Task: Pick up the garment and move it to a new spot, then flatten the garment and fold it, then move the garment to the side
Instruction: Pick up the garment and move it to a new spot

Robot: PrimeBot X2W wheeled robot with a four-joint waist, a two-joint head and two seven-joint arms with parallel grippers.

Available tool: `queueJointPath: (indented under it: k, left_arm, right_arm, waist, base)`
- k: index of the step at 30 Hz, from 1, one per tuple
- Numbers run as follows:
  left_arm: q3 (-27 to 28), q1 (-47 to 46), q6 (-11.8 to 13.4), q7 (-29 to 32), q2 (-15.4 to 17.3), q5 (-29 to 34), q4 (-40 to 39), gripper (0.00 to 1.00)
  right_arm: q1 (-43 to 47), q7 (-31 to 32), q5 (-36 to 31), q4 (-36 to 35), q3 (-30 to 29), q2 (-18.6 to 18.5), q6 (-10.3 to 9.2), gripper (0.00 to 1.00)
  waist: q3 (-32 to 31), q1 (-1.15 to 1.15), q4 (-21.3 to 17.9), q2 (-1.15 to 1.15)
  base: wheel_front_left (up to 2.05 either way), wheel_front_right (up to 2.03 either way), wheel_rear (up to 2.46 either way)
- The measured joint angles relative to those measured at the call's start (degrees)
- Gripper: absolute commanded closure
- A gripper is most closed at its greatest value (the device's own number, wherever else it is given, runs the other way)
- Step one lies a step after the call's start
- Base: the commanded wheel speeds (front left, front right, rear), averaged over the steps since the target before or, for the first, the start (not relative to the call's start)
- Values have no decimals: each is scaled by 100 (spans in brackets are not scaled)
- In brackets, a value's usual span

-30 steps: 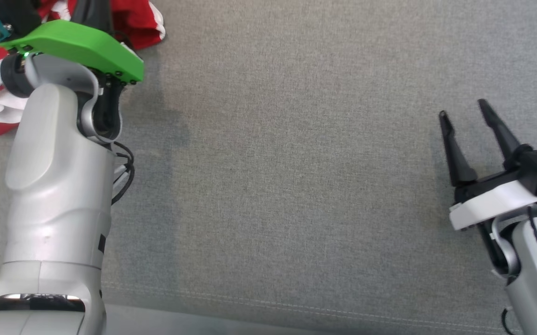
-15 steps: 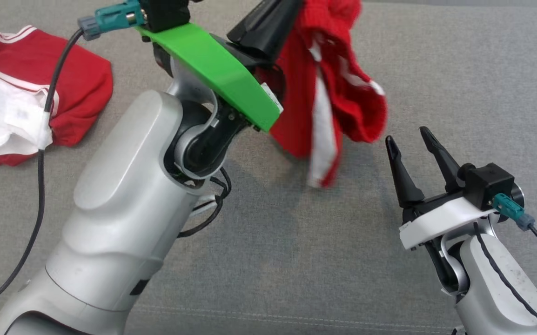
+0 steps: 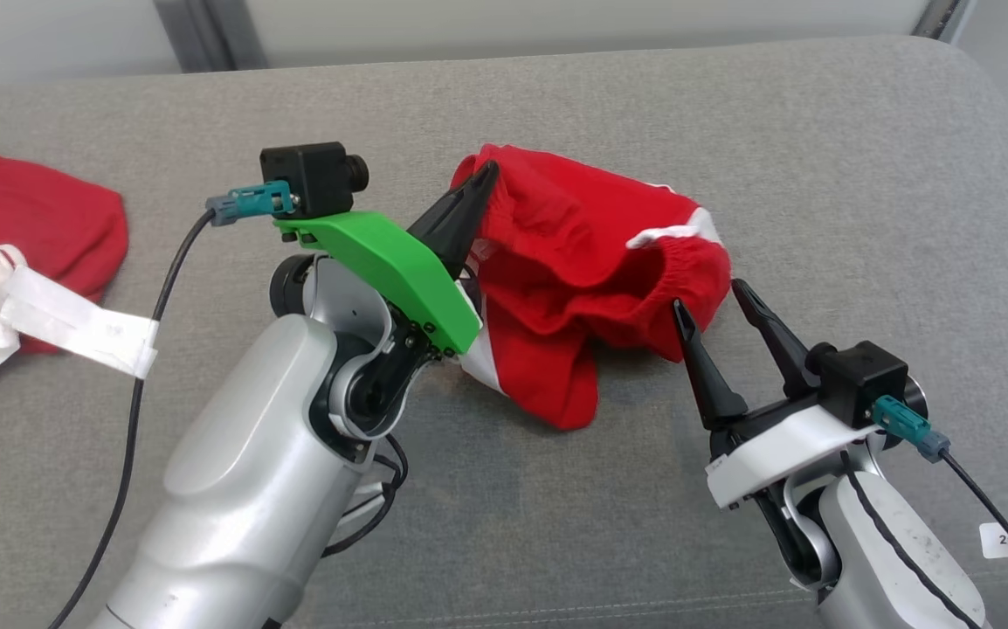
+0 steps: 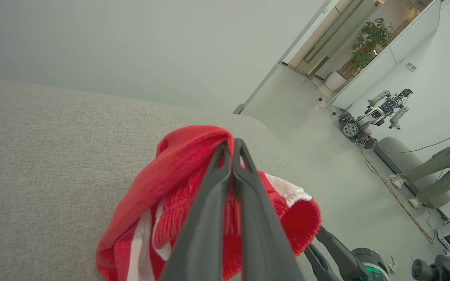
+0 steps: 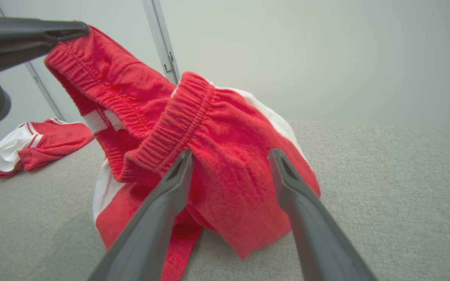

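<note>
The left end effector, fingers pressed together, pinched the elastic waistband of a crumpled pair of red fabric shorts with white side stripes, holding that edge raised while the lower folds rested midway along a grey fabric cushion. The right end effector had its fingers spread, tips just beside the shorts' right edge. Another red-and-white garment lay well apart, far left.

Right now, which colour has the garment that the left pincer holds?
Red with white trim; the garment shows best in the right wrist view.
</note>
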Motion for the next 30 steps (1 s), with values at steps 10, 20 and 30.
queueJointPath:
  k: [10, 20, 30]
  left_arm:
    - [-394, -93, 207, -259, 18, -218, -183, 100]
    - [-475, -346, 424, -408, 29, -156, -20, 100]
    - [-1004, -475, 490, -453, 35, -302, 165, 100]
  right_arm:
    - [-41, 0, -38, -208, -96, 22, -5, 0]
    - [-40, 0, -164, -168, 302, 67, 99, 0]
    - [-237, 0, -255, -264, 1048, 119, 234, 0]
  waist:
    - [96, 0, -687, 0]
    - [258, 0, -1427, 0]
    - [427, 0, -1982, 0]
  base:
    - [0, 0, 0]
    - [0, 0, 0]
    - [0, 0, 0]
